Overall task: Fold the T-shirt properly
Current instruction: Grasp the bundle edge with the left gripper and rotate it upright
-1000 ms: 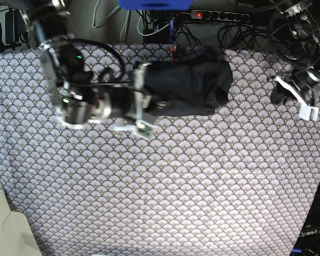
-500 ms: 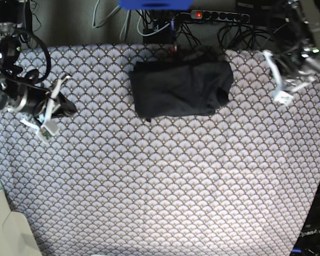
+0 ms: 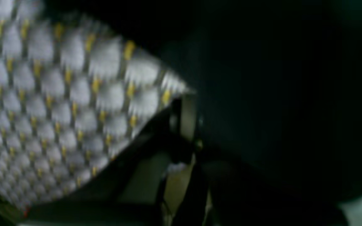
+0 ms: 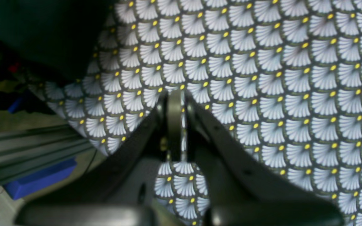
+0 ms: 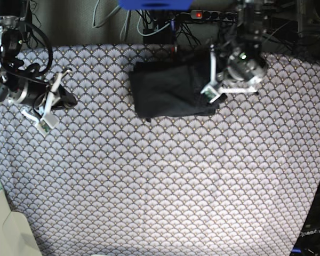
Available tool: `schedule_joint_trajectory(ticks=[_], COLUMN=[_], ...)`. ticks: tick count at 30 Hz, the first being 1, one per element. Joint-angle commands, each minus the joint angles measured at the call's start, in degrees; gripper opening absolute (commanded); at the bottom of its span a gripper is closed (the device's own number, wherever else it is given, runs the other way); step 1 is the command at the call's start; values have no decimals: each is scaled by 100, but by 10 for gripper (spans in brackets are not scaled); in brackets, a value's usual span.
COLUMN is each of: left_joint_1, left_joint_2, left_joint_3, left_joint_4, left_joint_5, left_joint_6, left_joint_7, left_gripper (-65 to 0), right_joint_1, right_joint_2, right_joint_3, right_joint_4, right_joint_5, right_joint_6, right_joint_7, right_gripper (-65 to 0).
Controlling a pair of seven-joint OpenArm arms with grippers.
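The black T-shirt [image 5: 170, 88] lies folded into a compact rectangle at the back middle of the patterned tablecloth [image 5: 160, 176]. My left gripper [image 5: 217, 98] hovers over the T-shirt's right end. In the blurred left wrist view its fingers [image 3: 185, 119] stand shut at the edge of the dark T-shirt [image 3: 278, 94]; I cannot tell whether cloth is caught. My right gripper [image 5: 69, 99] sits far left, well apart from the T-shirt. In the right wrist view this gripper [image 4: 176, 94] is shut and empty above the tablecloth, the T-shirt [image 4: 42, 31] showing in the top left corner.
A power strip [image 5: 213, 16] and tangled cables [image 5: 149, 24] lie behind the table's back edge. A blue box [image 5: 154, 4] is at the top middle. The tablecloth covers the whole table down to the front.
My left arm swung in from the table's right edge to the T-shirt's right end and its jaws closed. My right arm pulled away from the T-shirt's left edge to the far left.
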Motion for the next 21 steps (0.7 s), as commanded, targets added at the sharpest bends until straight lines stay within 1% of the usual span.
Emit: schedule_joint_trajectory(ticks=[1,3,7,9,21], left_joint_1=[-124,-335,-555,-678,-1469], left_joint_2=[74,206,408,531,1191], left_joint_3=[-11,-55,-64,-64,-72], left_joint_4=[-91,-346,-724,-882,-1005], left_joint_5=[33,33,33,42,-2], left_joint_6=[12,12,12,12,12], left_joint_7=[-49,-102,-542,-674,-726], left_gripper=[-650,-650,-650,-650,-650], right_joint_1=[44,36,-61,-70,-105], right_joint_2=[68,68,77,77,77], right_joint_3=[47,47,47,47,38], right_joint_4=[97,97,97,97,88], right_joint_5=[84,84,84,84,75], right_joint_6=[23,23,23,23,23], right_joint_7=[100,100,109,100,91], right_gripper=[-644,-644,-644,-644,-644])
